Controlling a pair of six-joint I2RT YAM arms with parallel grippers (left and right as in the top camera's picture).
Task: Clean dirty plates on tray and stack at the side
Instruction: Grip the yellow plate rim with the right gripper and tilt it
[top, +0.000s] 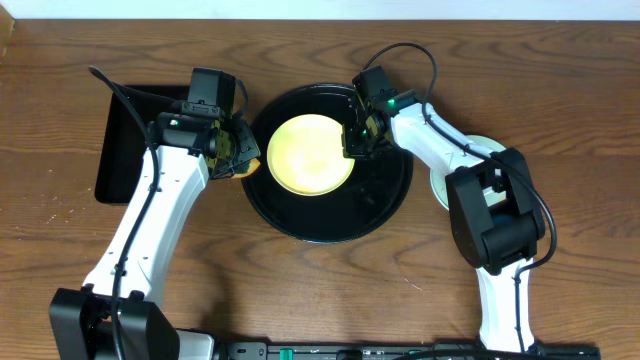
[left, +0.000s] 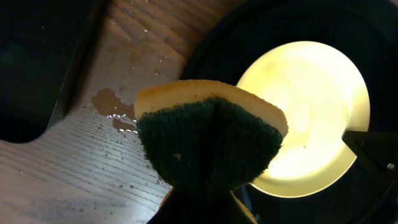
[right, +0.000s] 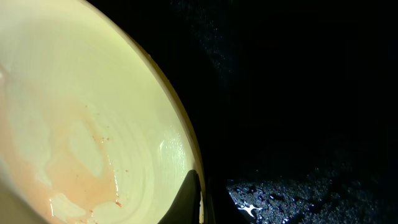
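Note:
A pale yellow plate (top: 308, 154) lies in the left part of the round black tray (top: 372, 205). In the right wrist view the yellow plate (right: 74, 112) shows a faint orange smear. My right gripper (top: 358, 140) is shut on the plate's right rim, one finger lying inside the rim (right: 198, 190). My left gripper (top: 232, 150) is shut on a yellow sponge with a dark green scouring face (left: 208, 134), just left of the tray and beside the plate (left: 311, 112). Light blue plates (top: 482, 148) lie right of the tray, mostly hidden under the right arm.
A rectangular black tray (top: 122, 150) stands at the far left, and its corner shows in the left wrist view (left: 31, 68). Water drops and a brownish puddle (left: 112, 106) lie on the wooden table between the two trays. The round tray's floor is wet (right: 292, 193).

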